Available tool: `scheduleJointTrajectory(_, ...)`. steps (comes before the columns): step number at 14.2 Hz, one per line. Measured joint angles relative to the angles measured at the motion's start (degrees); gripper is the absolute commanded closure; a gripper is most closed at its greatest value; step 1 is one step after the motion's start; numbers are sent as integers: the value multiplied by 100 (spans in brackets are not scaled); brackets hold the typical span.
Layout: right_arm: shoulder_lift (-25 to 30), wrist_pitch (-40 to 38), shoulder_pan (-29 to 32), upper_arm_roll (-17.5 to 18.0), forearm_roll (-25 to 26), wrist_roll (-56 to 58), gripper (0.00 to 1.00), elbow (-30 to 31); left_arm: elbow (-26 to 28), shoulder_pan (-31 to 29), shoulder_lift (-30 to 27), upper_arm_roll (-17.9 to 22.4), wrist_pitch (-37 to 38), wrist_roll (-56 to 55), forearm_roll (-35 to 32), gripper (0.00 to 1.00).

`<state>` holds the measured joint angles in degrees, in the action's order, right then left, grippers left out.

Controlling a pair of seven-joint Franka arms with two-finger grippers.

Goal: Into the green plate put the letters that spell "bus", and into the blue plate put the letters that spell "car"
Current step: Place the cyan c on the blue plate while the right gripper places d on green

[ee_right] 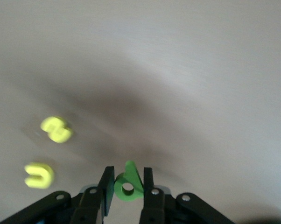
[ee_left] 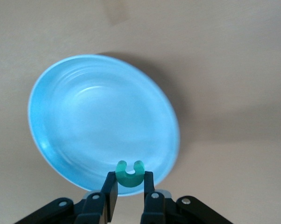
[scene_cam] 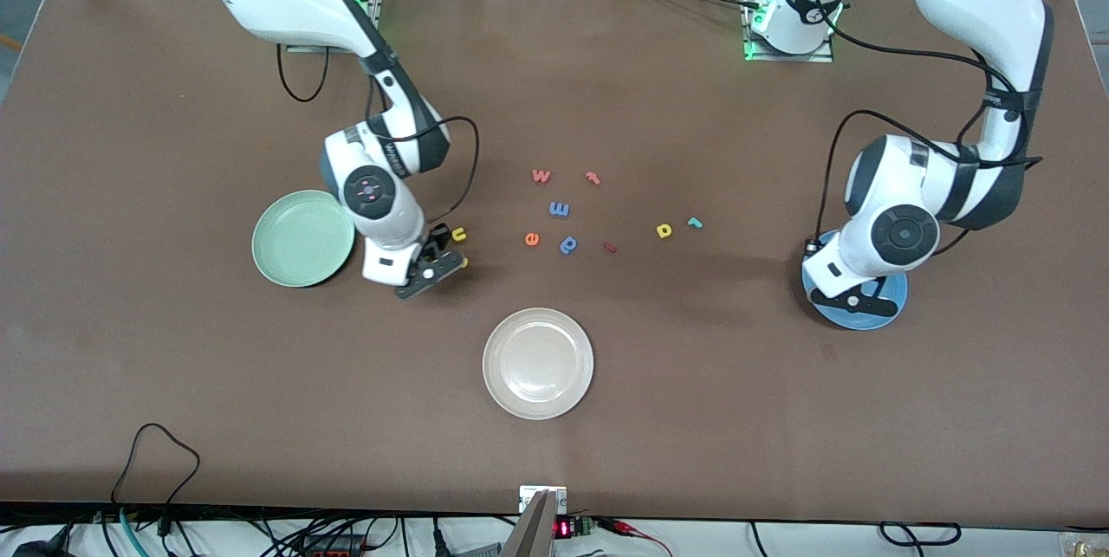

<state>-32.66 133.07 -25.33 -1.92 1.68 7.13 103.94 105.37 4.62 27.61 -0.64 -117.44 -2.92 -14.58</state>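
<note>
Nearest your front camera sits the cream-white plate (scene_cam: 537,363), bare, on the brown table (scene_cam: 173,384). Look next at your right arm: it comes down from its base and bends so its wrist hangs low just beside the green plate (scene_cam: 302,238), on the side toward the middle of the table. Your right gripper (ee_right: 127,187) has its fingers pinched onto the green "b" (ee_right: 128,183), a small bright-green foam piece with a round hole, standing upright between the pads. On the table close by lie the yellow "u" (scene_cam: 459,234) and the yellow "s" (ee_right: 56,129), apart from each other, the "u" farther from the front camera than the gripper. The mint plate itself is round with a raised rim. Your left arm folds down at its own end of the table, its wrist over the blue plate (scene_cam: 819,293). Your left gripper (ee_left: 130,187) is clamped on the teal "c" (ee_left: 130,173), held over the plate's rim with its open side facing away from the fingers. Mid-table you still have the yellow "a" (scene_cam: 664,230) and, just beside it, the teal "r" (scene_cam: 694,222), among other loose letters (scene_cam: 560,209).
</note>
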Motion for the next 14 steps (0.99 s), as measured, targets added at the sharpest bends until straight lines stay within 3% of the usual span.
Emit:
scheduleJointTrajectory(1,187,-296,233,-13,0,57,100,13,29,-79,68,0,-107,15,-26,77)
scheduleJointTrajectory(2,355,-500,481,-22,0,113,100,61,90,-113,119,0,-262,19,-32,63)
scheduleJointTrajectory(3,502,-614,752,-27,0,184,100,164,169,-124,148,-1,-391,19,-32,11)
scheduleJointTrajectory(4,612,-658,1020,-31,0,251,100,308,234,-126,162,-4,-465,19,-32,0)
scheduleJointTrajectory(9,718,-660,1727,-33,0,317,100,978,249,-129,77,-243,-375,-97,-16,0)
scheduleJointTrajectory(10,729,-659,1777,-32,0,317,92,1073,240,-131,13,-424,-227,-337,21,0)
scheduleJointTrajectory(11,744,-658,1806,-32,0,317,61,1155,235,-129,-58,-646,-60,-740,95,0)
scheduleJointTrajectory(12,761,-657,1825,-31,0,317,39,1223,235,-126,-120,-895,75,-1261,196,0)
scheduleJointTrajectory(14,781,-653,1846,-31,0,317,10,1285,247,-111,-185,-1435,202,-2624,299,0)
